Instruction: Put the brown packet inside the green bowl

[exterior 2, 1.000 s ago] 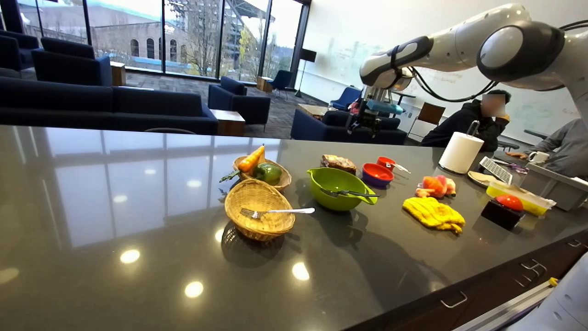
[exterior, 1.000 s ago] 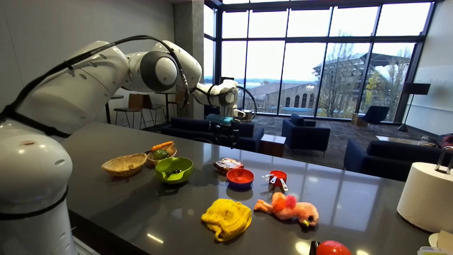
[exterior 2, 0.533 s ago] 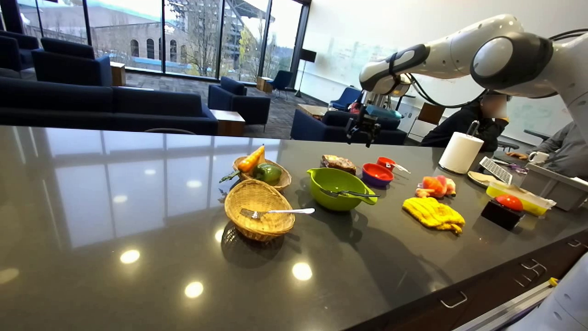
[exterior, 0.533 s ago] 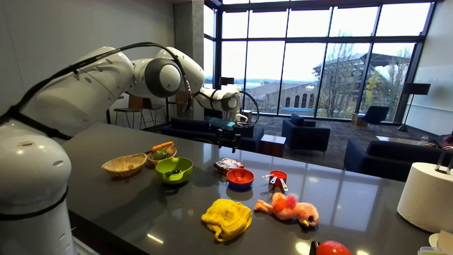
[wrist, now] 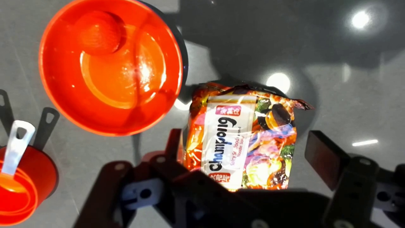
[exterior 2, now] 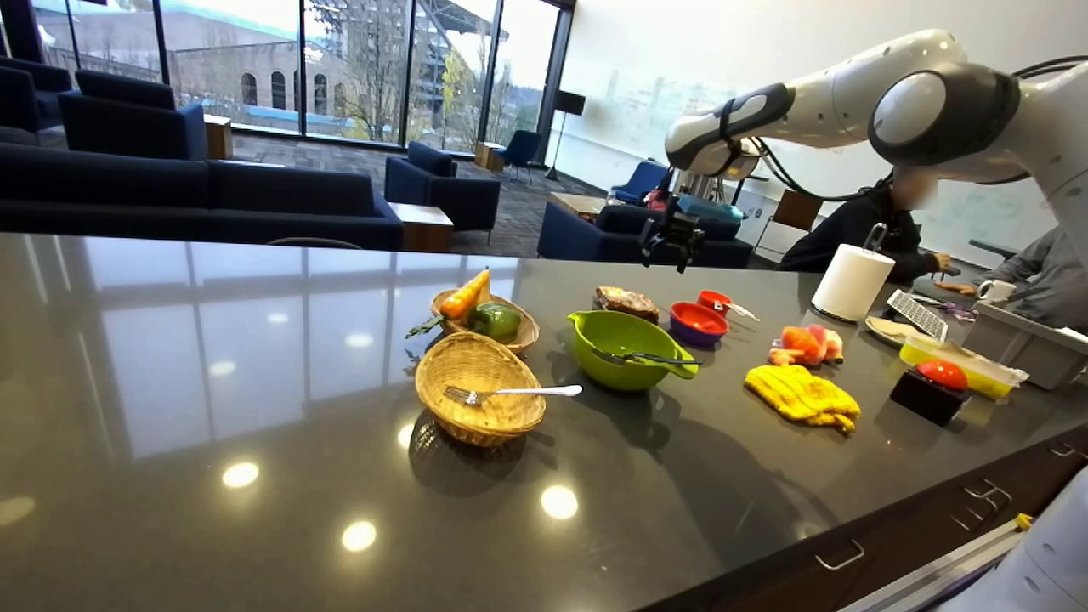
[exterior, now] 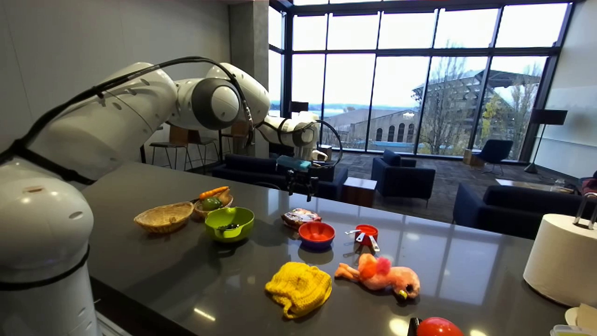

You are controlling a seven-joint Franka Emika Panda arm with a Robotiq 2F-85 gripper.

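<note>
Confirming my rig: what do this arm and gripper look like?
The arm is white and rounded, with a dark grey joint ring, a black cable along it and black bands around it. A teal block is mounted over the gripper, which is black, with silvery parts and flat, dark fingertips.

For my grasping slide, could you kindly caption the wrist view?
Open end effector above a Champong noodle packet, red bowl and red cup at picture left.

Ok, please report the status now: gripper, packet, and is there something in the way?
Gripper open, above brown packet. Packet on counter, not yet gripped. Red bowl close beside it; dark utensil in green bowl.
</note>
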